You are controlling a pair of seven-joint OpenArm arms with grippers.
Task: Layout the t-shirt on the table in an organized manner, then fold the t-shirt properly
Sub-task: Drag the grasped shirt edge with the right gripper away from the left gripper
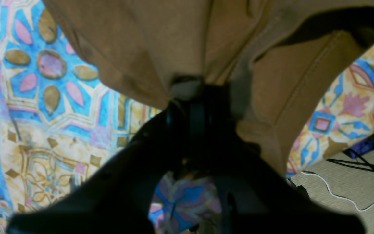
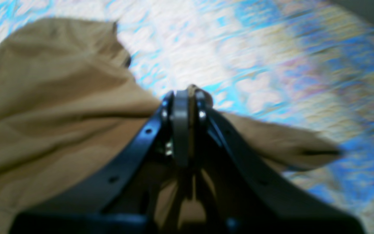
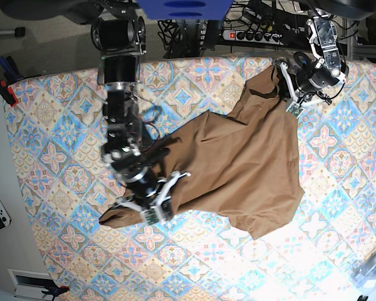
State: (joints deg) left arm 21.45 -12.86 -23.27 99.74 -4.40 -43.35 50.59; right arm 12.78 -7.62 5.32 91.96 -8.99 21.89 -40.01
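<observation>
Pastel-tiled table under t-shirt.

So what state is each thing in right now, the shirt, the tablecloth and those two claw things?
t-shirt: unfolded, rumpled, stretched between both grippers, not laid flat.
left gripper: shut on the t-shirt near the far table edge.
right gripper: shut on the t-shirt's other end.
table: covered by patterned cloth.

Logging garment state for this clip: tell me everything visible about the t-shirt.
The t-shirt is plain tan-brown, soft cotton-looking, with stitched hems. It lies rumpled and stretched diagonally across the patterned table, not yet flat or folded. The left pincer is shut on a bunched edge at its far end; the right pincer is shut on fabric near its near-left end, where a sleeve-like flap trails onto the cloth.
</observation>
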